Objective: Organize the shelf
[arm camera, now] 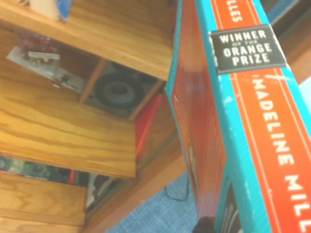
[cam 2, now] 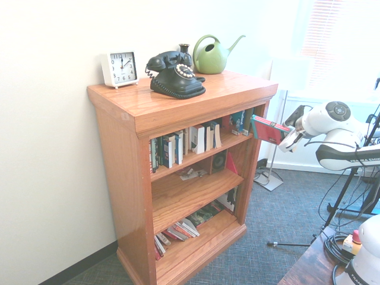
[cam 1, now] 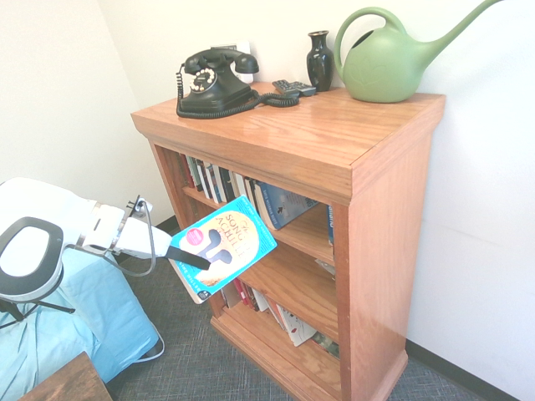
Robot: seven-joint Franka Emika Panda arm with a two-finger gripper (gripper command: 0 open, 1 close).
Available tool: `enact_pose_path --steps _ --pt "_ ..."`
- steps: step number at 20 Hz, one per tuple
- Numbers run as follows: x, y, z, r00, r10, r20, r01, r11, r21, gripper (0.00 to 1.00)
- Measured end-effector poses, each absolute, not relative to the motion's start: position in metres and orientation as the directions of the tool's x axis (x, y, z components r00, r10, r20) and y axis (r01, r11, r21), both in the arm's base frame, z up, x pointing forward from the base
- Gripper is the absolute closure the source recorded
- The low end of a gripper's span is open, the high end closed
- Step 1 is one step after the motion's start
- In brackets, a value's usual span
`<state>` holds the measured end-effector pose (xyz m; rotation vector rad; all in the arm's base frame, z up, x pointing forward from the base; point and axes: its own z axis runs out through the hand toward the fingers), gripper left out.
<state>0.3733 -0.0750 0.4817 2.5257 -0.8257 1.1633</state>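
On the paperback (cam 1: 223,249) at the centre of the first exterior view, a turquoise border was seen around a cream disc; on its spine, orange was shown with white lettering. Reddish-brown wood grain was displayed across the bookcase (cam 1: 284,134).

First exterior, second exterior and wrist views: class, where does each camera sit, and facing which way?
First exterior: high, at the shelf's open front, facing it; arm from the left.
Second exterior: opposite side, facing shelf and clock; arm from the right.
Wrist: on the wrist, facing book and shelf; no claw.
Both exteriors share the telephone.
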Motion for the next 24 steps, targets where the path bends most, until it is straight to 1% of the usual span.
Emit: enact_pose_path --steps 8,12,18,24 --pt "0.409 -0.067 0.455 0.531 -0.408 0.743 -0.575 -0.817 -0.038 1.0" --pt "0.431 -0.066 0.448 0.525 -0.434 0.732 -0.573 -0.816 -0.074 1.0" --pt "0.464 -0.068 0.436 0.503 -0.5 0.705 -0.568 -0.806 -0.166 1.0" --pt "0.487 -0.059 0.428 0.5 -0.536 0.68 -0.568 -0.796 -0.21 1.0"
